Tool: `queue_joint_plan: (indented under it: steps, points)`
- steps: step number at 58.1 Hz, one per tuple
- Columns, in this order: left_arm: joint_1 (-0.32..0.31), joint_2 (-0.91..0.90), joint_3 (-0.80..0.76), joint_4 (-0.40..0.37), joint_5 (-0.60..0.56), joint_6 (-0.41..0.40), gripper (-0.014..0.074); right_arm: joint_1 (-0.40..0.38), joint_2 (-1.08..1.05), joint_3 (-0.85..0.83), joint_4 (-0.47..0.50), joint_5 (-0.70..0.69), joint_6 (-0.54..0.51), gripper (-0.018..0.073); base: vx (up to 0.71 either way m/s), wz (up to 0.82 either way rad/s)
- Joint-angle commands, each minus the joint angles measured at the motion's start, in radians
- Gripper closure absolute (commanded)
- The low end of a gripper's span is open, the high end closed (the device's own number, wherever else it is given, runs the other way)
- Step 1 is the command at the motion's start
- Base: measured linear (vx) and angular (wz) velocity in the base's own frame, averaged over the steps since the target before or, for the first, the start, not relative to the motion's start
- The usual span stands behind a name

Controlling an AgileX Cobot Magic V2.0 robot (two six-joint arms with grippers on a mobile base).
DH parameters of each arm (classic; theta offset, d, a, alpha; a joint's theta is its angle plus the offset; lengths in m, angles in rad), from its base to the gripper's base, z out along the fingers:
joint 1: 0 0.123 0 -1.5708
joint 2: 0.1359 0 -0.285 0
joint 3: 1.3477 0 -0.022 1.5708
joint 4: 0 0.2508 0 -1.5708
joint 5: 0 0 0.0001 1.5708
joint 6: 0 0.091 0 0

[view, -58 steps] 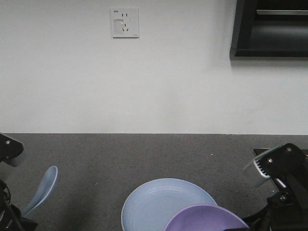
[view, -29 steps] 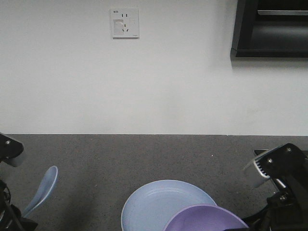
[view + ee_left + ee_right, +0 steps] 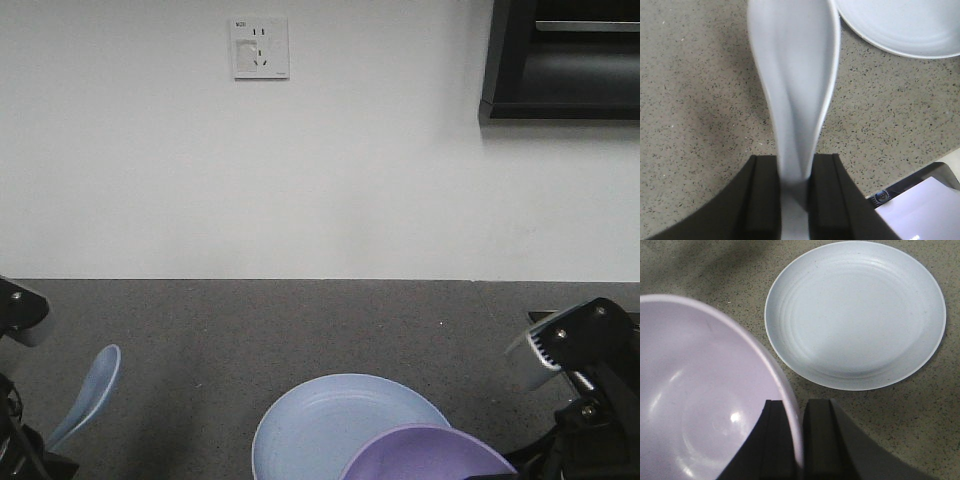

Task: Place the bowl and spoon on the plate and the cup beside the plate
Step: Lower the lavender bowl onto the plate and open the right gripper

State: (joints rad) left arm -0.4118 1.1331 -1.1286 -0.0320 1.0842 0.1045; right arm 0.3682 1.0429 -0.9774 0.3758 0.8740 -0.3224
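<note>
Since nothing has moved (arms paused), left gripper (image 3: 794, 167) clamps spoon (image 3: 792, 75), right gripper (image 3: 799, 412) pinches bowl (image 3: 695, 405) near plate (image 3: 855, 315), both unplaced.

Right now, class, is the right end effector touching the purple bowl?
Touching. The right wrist view shows the bowl with its rim gripped between the two fingers of the right end effector.

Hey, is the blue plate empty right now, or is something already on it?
Empty. The right wrist view shows the plate whole and bare; the bowl is clamped in the right gripper, not on it.
</note>
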Motion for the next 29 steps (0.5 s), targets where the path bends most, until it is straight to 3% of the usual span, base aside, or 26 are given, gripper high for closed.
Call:
queue_joint_plan:
  steps: [1,20,29]
  points:
    - [-0.006,-0.023,-0.023,-0.008,-0.052,-0.002,0.045,-0.001,-0.019,-0.033,0.008,-0.062,-0.009,0.0443,0.0,0.0]
    - [-0.006,-0.023,-0.023,-0.008,-0.052,-0.002,0.045,-0.001,0.162,-0.22,-0.194,0.01,0.276,0.0437,0.0,0.0]
    - [-0.006,-0.023,-0.023,-0.008,-0.052,-0.002,0.045,-0.001,0.3,-0.342,-0.23,0.066,0.337,0.0435,0.0,0.0]
